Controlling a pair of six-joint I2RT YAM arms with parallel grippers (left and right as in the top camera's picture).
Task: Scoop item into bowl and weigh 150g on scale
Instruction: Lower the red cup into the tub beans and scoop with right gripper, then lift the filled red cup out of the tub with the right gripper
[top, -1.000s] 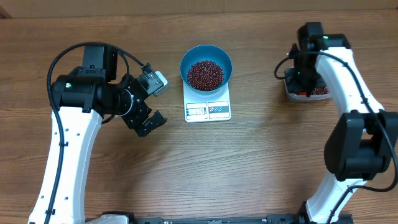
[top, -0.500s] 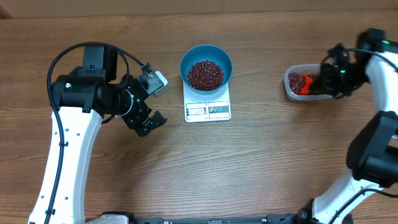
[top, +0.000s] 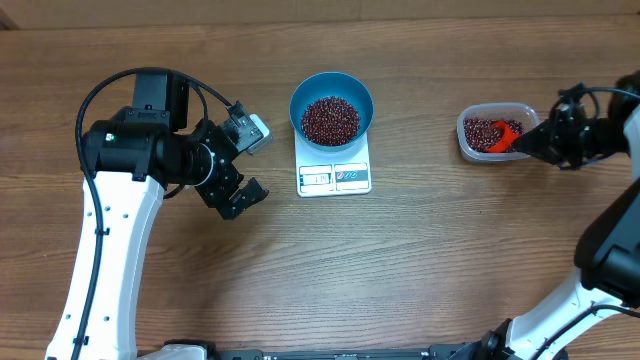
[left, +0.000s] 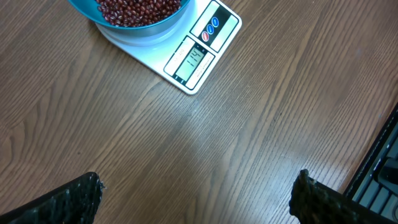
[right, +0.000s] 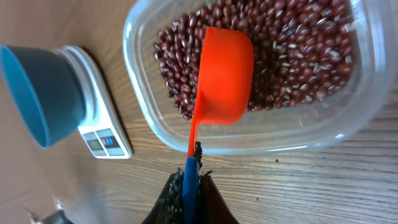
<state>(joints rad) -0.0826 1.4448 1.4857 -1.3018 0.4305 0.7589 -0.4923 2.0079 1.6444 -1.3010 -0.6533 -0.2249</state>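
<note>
The blue bowl (top: 331, 92) stands on the white scale (top: 334, 178) and holds a heap of red-brown beans (top: 330, 119). The scale's display (left: 192, 60) shows digits. More beans (right: 298, 56) fill a clear tub (top: 465, 135) at the right. My right gripper (top: 545, 145) (right: 191, 180) is just right of the tub, shut on the handle of the red scoop (top: 503, 135). The scoop's cup (right: 222, 74) lies over the beans inside the tub. My left gripper (top: 242, 197) (left: 196, 199) hangs open over bare table, left of the scale, with nothing between its fingers.
The left arm (top: 130, 150) takes up the table's left side, and the right arm (top: 615, 230) comes in along the right edge. Bare wood lies in front of the scale and between the scale and the tub.
The right arm has swung from above the tub out to its right, uncovering the tub and the scoop in it. The left arm, bowl and scale have not moved.
</note>
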